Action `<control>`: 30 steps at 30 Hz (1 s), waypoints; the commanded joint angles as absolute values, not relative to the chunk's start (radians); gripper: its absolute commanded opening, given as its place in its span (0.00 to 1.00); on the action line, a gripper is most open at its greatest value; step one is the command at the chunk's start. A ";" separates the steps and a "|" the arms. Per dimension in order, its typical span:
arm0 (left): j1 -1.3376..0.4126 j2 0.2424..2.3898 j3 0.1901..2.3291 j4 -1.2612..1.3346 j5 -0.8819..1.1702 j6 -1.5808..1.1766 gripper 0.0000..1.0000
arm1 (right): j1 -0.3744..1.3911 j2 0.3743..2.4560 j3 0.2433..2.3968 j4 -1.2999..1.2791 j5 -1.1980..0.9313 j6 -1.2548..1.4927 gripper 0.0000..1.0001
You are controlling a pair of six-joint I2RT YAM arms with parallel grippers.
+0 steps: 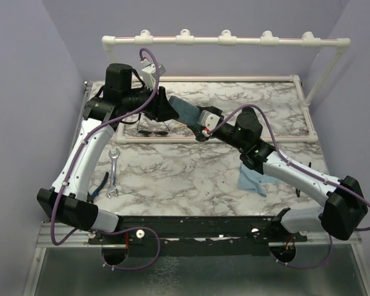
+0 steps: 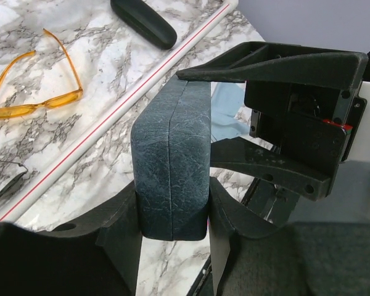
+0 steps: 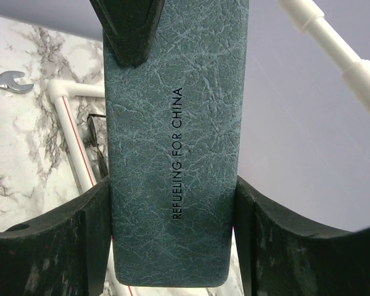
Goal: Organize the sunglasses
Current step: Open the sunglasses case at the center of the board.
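Note:
A grey-blue case (image 1: 184, 111) hangs above the back of the table, gripped at both ends. My left gripper (image 1: 165, 108) has its jaws pressed on the broad sides of the case (image 2: 172, 148) near one end. My right gripper (image 1: 201, 128) is shut on the narrow sides of the case (image 3: 172, 154), which is printed with black lettering. The dark wire sunglasses (image 1: 153, 131) lie on the marble just below the case. The yellow-orange sunglasses (image 2: 34, 102) lie unfolded on the table in the left wrist view; the case and the right gripper hide them in the top view.
A black oval case (image 2: 143, 23) lies beyond the white pipe (image 2: 111, 117) with a red stripe. A wrench (image 1: 113, 172) lies at the front left and a blue cloth (image 1: 251, 182) under the right arm. A tall white pipe rack (image 1: 225, 41) stands along the back.

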State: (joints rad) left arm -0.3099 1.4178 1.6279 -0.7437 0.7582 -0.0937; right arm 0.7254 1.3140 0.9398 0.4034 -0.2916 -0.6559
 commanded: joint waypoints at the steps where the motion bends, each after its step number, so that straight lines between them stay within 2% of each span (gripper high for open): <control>1: -0.312 1.397 1.612 -0.758 0.784 -0.063 0.20 | 0.730 1.291 0.951 0.479 -0.268 -0.621 0.24; 2: -0.312 1.394 1.609 -0.758 0.782 -0.060 0.16 | 0.731 1.293 0.955 0.478 -0.258 -0.607 0.35; 3: -0.313 1.391 1.606 -0.759 0.782 -0.059 0.13 | 0.731 1.296 0.960 0.475 -0.247 -0.591 0.52; 5: -0.312 1.383 1.599 -0.763 0.781 -0.059 0.10 | 0.731 1.299 0.965 0.468 -0.214 -0.553 0.77; 6: -0.311 1.382 1.598 -0.768 0.779 -0.057 0.08 | 0.731 1.299 0.966 0.465 -0.199 -0.537 0.93; 7: -0.312 1.379 1.600 -0.775 0.774 -0.052 0.08 | 0.730 1.295 0.963 0.464 -0.184 -0.521 0.99; 12: -0.312 1.360 1.647 -0.813 0.673 0.019 0.00 | 0.730 1.231 0.917 0.459 -0.146 -0.409 1.00; 15: -0.312 1.347 1.702 -0.815 0.531 0.098 0.00 | 0.729 1.174 0.910 0.424 -0.143 -0.283 1.00; 19: -0.312 1.278 1.716 -0.720 0.328 0.363 0.00 | 0.726 1.115 0.944 0.335 -0.165 -0.087 1.00; 24: -0.312 1.000 1.407 -0.299 0.289 0.732 0.00 | 0.721 1.091 0.970 0.373 -0.237 0.250 1.00; 27: -0.312 0.808 1.166 -0.053 0.414 0.965 0.00 | 0.721 1.151 0.986 0.576 -0.424 0.461 1.00; 30: -0.312 0.663 0.998 0.129 0.540 1.202 0.04 | 0.722 1.267 1.163 0.596 -0.594 0.612 1.00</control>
